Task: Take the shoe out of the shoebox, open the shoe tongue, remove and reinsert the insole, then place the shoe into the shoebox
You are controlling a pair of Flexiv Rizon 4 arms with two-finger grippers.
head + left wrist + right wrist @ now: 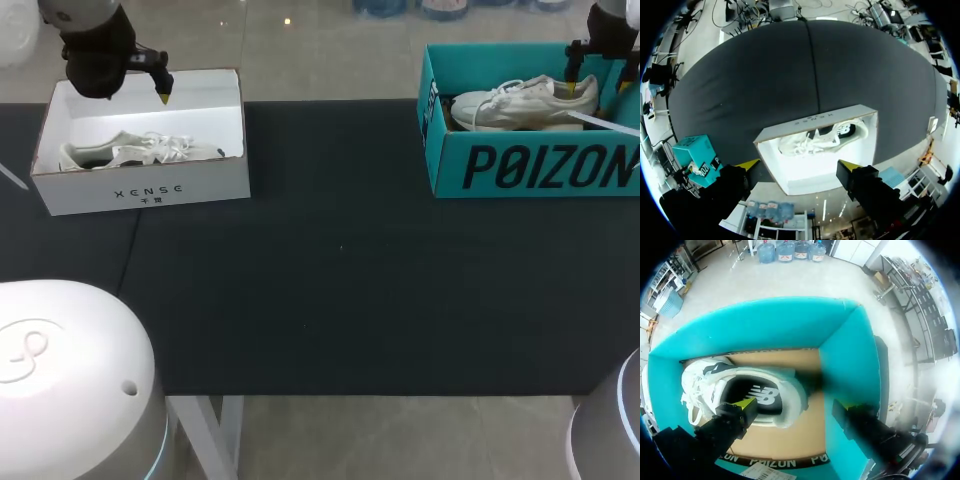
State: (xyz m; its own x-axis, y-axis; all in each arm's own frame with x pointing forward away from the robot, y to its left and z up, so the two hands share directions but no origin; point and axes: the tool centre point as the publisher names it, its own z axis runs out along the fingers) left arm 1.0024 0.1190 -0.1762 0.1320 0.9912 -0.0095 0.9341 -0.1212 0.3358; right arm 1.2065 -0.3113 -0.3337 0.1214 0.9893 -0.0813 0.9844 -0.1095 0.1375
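Left wrist view showed the left gripper point(799, 169) with its two yellow-tipped fingers spread wide and nothing between them. It hung above the far rim of the white shoebox point(862, 150) without touching it. A pale laced sneaker point(820, 140) lay on its side in that box, its toe toward the right arm's side. A short line of dark print ran along the box's front wall.

In the right wrist view the right gripper point(795, 409) also stood with its fingers well apart and gripped nothing. One yellow fingertip point(746, 404) sat at the heel opening of the white shoe point(790, 390). The other tip was over the bare cardboard floor beside the shoe, near the side wall of the teal shoebox point(850, 355). Whether the first tip actually touched the shoe's collar could not be told. The shoe rested inside the teal box with its dark insole point(757, 396) visible and a pale logo on it. A white paper label point(762, 471) showed at the box's front wall, which carried large dark lettering.

From the head view, both boxes stood at the far edge of the dark table mat point(340, 300). The white one was at the left and the teal one at the right, well apart.
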